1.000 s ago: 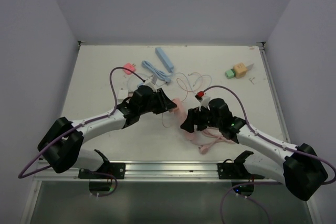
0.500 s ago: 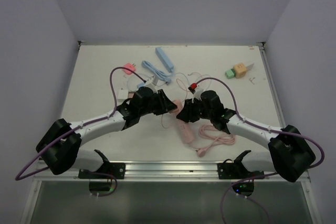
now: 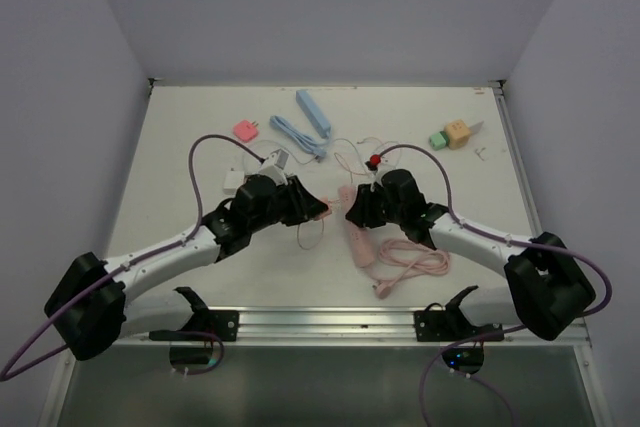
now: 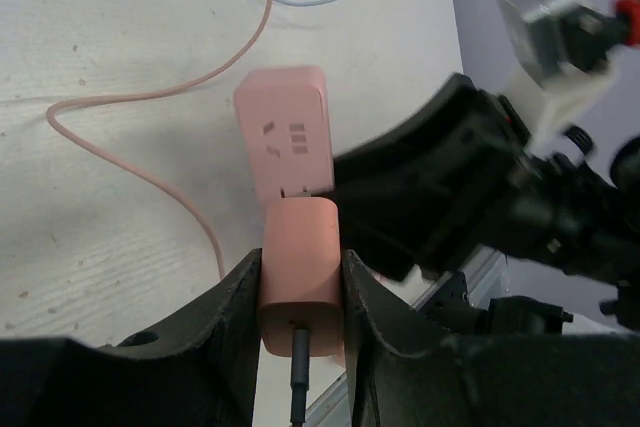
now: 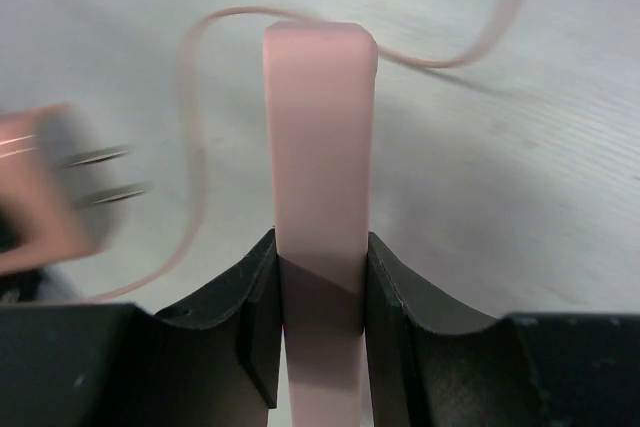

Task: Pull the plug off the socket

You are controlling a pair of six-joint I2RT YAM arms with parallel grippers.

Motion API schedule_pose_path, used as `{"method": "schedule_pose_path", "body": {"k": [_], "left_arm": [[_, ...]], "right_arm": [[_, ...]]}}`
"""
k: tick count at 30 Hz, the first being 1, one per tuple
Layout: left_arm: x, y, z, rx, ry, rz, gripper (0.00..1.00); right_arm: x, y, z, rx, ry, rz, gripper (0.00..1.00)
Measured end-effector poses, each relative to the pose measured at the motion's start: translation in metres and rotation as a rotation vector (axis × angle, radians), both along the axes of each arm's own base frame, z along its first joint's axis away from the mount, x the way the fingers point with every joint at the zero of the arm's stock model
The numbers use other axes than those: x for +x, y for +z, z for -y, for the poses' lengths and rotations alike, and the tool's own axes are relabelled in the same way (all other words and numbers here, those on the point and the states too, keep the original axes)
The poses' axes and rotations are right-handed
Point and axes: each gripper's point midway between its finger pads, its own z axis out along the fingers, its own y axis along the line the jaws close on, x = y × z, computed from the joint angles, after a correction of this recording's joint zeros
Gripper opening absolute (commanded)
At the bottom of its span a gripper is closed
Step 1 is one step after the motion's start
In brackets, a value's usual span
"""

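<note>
1. Since a second ago the right arm has moved a little toward the far side of the bench [image 3: 180, 147], and the left arm has drawn back a little toward the left edge.
2. Left gripper [image 4: 300, 287] is pinched on the pink plug [image 4: 300, 247], one finger on each side, cord end toward the wrist.
3. Right gripper [image 5: 320, 267] is clamped edge-on across the pink socket strip [image 5: 320, 127], near one end of it.
4. Both sit about mid-bench. The right wrist view shows the plug's prongs bare and apart from the strip, so I judge the plug already out.
5. Risk: the strip is held only at one end, so a sideways tug could twist it out of the fingers.
6. Risk: the coiled cord [image 3: 410, 259] trails toward the near edge and could drag or snag if the strip is lifted.
7. Risk: the two wrists stand just beside each other, so drifting inward could knock them together.
</note>
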Motion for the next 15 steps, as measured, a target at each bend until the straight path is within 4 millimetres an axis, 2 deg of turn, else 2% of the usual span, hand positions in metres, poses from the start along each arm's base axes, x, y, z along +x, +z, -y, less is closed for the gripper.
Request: {"method": "schedule_pose_path", "body": {"k": [2,5,8,10,15], "left_arm": [[-0.008,0.012,-0.007,-0.015,-0.005,0.026,0.0],[-0.015,0.033,-0.012,-0.049,-0.012,0.075,0.0],[-0.019,0.047,-0.018,-0.061,-0.006,0.107,0.0],[-0.018,0.047,-0.025,-0.042,0.019,0.117,0.0],[-0.005,0.027,-0.049,0.094,0.094,0.118,0.0]], "right_arm": [[0.018,-0.022,0.03,-0.089,-0.138,-0.038,0.0],[0.026,-0.048,0.063,-0.193,-0.27,-0.104,0.0],[0.022,-0.057,0.071,-0.235,-0.291,-0.13,0.0],[0.021,-0.056,0.071,-0.237,-0.29,-0.13,0.0],[0.019,-0.04,0.072,-0.218,-0.285,-0.098,0.0]]}}
